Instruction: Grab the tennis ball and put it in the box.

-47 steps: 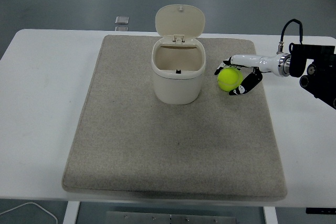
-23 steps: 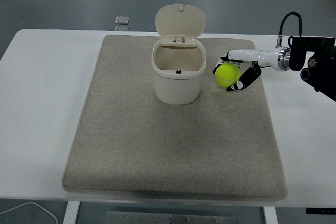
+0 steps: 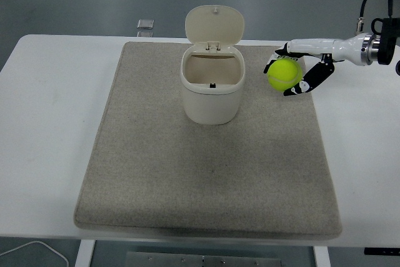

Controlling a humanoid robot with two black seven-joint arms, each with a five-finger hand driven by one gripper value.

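Yellow-green, one tennis ball sits clasped in the right hand fingers, beside one open box.

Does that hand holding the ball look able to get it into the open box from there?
Probably yes. The right hand grips the tennis ball just right of the box, whose lid stands tipped back, and nothing lies between them.

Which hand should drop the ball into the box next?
Right. The right hand already grips the tennis ball, beside the open box. The left arm isn't in view.
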